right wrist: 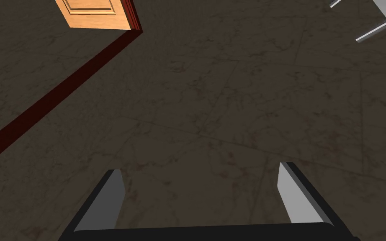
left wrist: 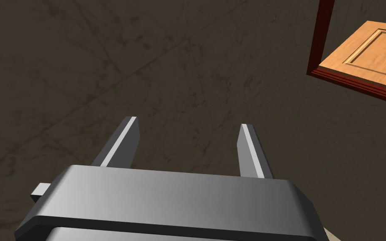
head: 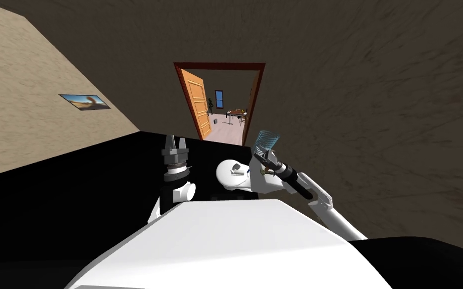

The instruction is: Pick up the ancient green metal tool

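My left gripper [head: 176,143] is raised in front of my chest, pointing at the dark brown wall [head: 351,100]. In its wrist view the left gripper [left wrist: 188,134] stands open with nothing between its fingers, only the dark marbled surface behind. My right gripper [head: 263,153] reaches forward on the right, below the doorway [head: 220,100]. The right gripper [right wrist: 200,188] is also open and holds nothing. A pale blue ribbed shape [head: 266,140] shows at its tip in the head view; I cannot tell what it is.
An orange door [head: 198,103] stands open in a dark red frame [left wrist: 320,37]. Through it lies a lit room with a small table [head: 235,114]. A framed picture [head: 84,102] hangs on the tan wall at left. A black area [head: 49,210] spreads low on the left.
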Controlling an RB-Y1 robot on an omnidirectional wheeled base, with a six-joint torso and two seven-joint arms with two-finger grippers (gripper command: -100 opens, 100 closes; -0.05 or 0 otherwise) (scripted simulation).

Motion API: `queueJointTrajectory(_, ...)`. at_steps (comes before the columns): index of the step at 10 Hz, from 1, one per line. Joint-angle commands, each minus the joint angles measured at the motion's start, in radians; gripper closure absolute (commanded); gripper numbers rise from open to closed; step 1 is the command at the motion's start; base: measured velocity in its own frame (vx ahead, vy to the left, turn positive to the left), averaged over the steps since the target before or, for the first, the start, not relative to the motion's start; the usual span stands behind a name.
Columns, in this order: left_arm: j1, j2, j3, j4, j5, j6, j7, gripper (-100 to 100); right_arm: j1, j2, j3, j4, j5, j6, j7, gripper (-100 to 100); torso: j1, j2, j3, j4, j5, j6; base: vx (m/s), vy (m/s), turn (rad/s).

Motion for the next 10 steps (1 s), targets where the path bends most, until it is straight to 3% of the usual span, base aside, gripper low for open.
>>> queueJointTrajectory(1,0.000,0.000,0.000,0.000,0.000,0.000,0.000,0,-0.006,-0.050,0.005,0.038,0.025,-0.014,0.008,-100,0.000,0.000,0.000,0.000,0.000,0.000,-0.009,0.027,0.160)
queueJointTrajectory(10,0.000,0.000,0.000,0.000,0.000,0.000,0.000,0,-0.011,-0.323,0.045,0.177,0.118,-0.047,0.021,-100,0.000,0.000,0.000,0.000,0.000,0.000,-0.001,0.023,0.098)
